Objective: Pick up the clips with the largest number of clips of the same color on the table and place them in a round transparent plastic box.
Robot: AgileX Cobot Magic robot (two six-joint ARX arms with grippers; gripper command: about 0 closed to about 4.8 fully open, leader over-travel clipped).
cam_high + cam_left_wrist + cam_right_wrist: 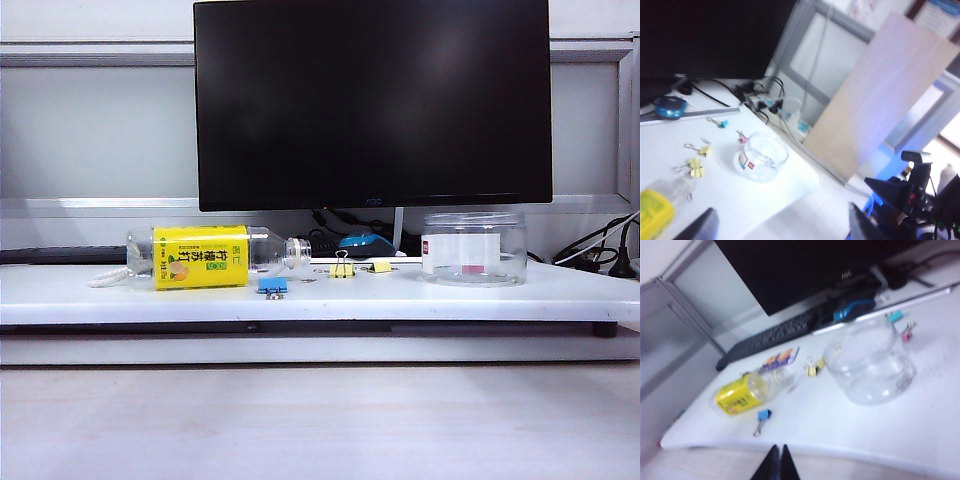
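Two small yellow clips (342, 269) (380, 267) lie mid-table, between the lying bottle and the round transparent plastic box (473, 248), which stands empty on the right. No arm shows in the exterior view. In the left wrist view my left gripper (780, 227) hangs open, fingers (700, 227) far apart, high over the table's front edge, well short of the box (761, 156) and the yellow clips (704, 149) (696, 168). My right gripper (777, 462) is shut and empty, just off the table's front edge, far from the yellow clips (812, 369) and the box (870, 362).
A clear bottle with a yellow label (200, 257) lies on the left, with a blue clip (271, 286) in front of its neck. A teal clip (722, 123) and a pink clip (743, 138) lie behind the box. A monitor (372, 100), keyboard (770, 337) and cables (757, 95) fill the back.
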